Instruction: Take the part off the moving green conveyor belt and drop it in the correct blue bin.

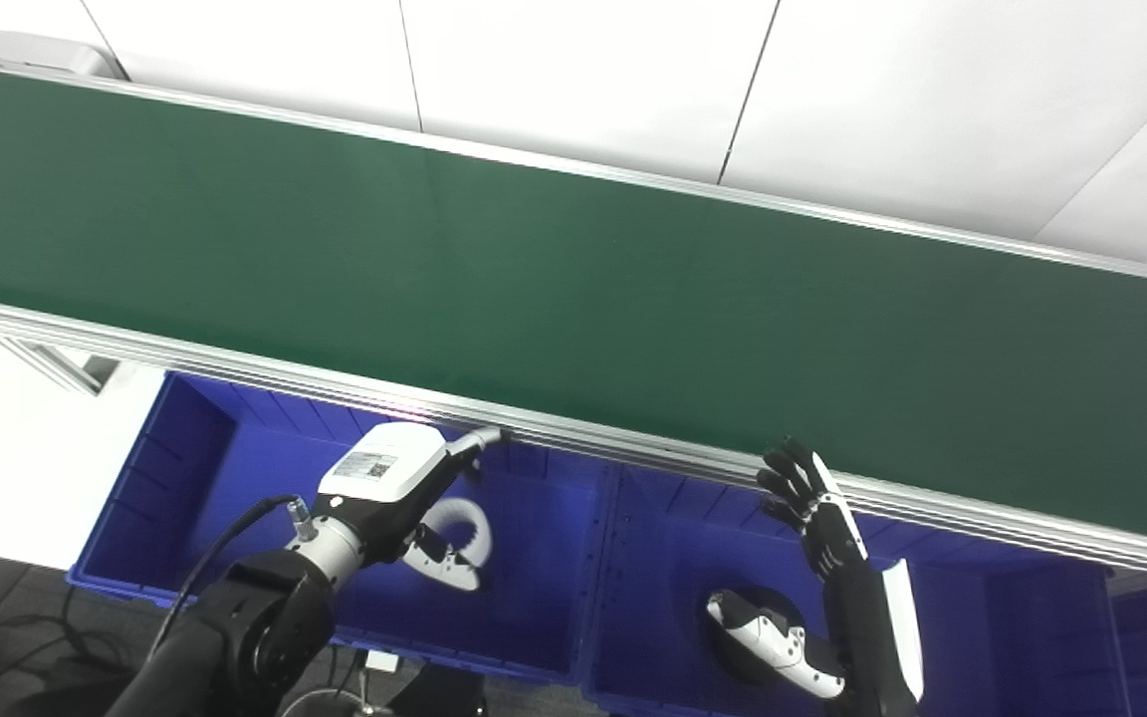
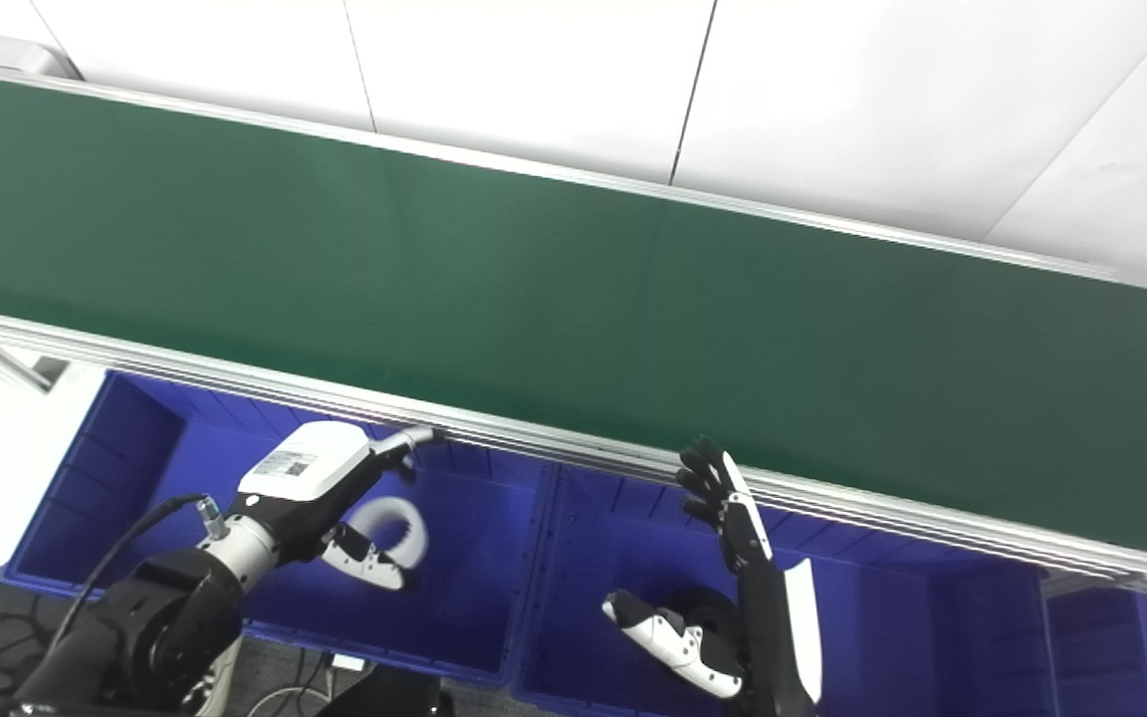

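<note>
your belt (image 1: 573,269) is bare, with no part riding on it. one white part (image 1: 454,543) already lies in the left blue bin (image 1: 165,468) under the left hand (image 1: 389,478) (whether that hand grips it, i cannot tell). a black one lies in the middle bin (image 1: 653,528). the right hand (image 1: 817,508) is spread, empty.

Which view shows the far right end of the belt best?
The right eye view: the belt ends inside the picture, with its right corner and frame visible. In the left eye view the belt runs off the right edge, so that end is cut off.
</note>
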You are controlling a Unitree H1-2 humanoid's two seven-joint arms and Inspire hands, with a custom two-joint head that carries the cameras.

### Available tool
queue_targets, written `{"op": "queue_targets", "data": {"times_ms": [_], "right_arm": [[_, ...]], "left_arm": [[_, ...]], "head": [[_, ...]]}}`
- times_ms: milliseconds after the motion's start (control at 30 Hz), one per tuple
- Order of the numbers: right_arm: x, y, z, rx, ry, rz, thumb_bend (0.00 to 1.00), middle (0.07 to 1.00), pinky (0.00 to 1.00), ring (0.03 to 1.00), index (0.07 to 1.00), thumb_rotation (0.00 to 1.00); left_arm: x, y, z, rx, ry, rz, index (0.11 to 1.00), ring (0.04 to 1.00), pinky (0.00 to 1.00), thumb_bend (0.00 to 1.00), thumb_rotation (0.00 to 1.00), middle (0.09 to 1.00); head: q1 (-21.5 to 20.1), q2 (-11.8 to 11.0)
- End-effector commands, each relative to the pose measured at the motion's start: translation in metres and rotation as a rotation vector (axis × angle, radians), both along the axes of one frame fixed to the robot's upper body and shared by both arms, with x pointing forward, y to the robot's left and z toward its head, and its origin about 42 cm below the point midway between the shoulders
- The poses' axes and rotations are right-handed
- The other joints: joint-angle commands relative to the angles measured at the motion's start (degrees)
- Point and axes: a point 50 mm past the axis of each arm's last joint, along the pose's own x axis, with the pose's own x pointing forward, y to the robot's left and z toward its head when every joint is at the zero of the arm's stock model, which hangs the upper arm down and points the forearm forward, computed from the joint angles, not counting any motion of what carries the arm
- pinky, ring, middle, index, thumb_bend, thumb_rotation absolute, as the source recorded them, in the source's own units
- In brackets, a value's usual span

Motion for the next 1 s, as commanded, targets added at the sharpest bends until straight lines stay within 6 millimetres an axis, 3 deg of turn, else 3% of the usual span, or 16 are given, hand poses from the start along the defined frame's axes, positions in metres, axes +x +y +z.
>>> {"op": "queue_targets", "data": {"times_ms": [0, 67, 167, 267, 367, 600, 800, 967], "right_arm": [[-0.002, 0.0, 0.009, -0.009, -0.013, -0.005, 0.76, 0.89, 0.8, 0.859, 0.924, 0.58], [-0.004, 0.0, 0.01, -0.019, -0.004, 0.0, 0.76, 0.899, 0.8, 0.863, 0.925, 0.57], [-0.006, 0.0, 0.01, -0.03, 0.008, 0.005, 0.75, 0.914, 0.79, 0.868, 0.928, 0.55], [-0.008, 0.001, 0.007, -0.032, 0.013, 0.004, 0.75, 0.913, 0.8, 0.866, 0.923, 0.52], [-0.011, 0.004, 0.004, -0.039, 0.021, 0.003, 0.75, 0.911, 0.8, 0.863, 0.922, 0.51], [-0.014, 0.019, -0.004, -0.054, 0.044, -0.006, 0.76, 0.919, 0.84, 0.878, 0.923, 0.49], [-0.015, 0.033, -0.009, -0.076, 0.059, -0.028, 0.75, 0.91, 0.86, 0.893, 0.924, 0.46], [-0.013, 0.04, -0.016, -0.092, 0.067, -0.052, 0.74, 0.912, 0.84, 0.89, 0.929, 0.45]], "left_arm": [[0.002, 0.002, 0.014, -0.136, -0.061, 0.0, 1.0, 1.0, 0.92, 0.6, 0.71, 1.0], [0.0, 0.003, 0.014, -0.372, 0.008, -0.015, 1.0, 1.0, 0.92, 0.62, 0.75, 1.0], [-0.006, 0.0, 0.019, -0.54, 0.062, -0.035, 1.0, 1.0, 0.95, 0.7, 0.82, 1.0], [-0.012, -0.003, 0.02, -0.711, 0.072, -0.085, 1.0, 1.0, 0.96, 0.7, 0.79, 1.0], [-0.013, 0.001, 0.007, -0.867, 0.099, -0.12, 1.0, 1.0, 0.98, 0.7, 0.78, 1.0], [-0.02, 0.021, 0.001, -0.883, 0.124, -0.089, 0.978, 1.0, 0.96, 0.66, 0.77, 1.0], [-0.021, 0.037, -0.007, -0.89, 0.129, -0.091, 0.97, 0.995, 0.92, 0.64, 0.74, 1.0], [-0.019, 0.042, -0.019, -0.953, 0.139, -0.093, 0.965, 0.957, 0.92, 0.6, 0.65, 0.977]], "head": [[0.0, -0.1], [-2.0, -1.0], [-4.2, -2.2], [-7.5, -3.6], [-11.5, -5.0], [-18.7, -7.4], [-20.4, -9.1], [-19.9, -9.4]]}}
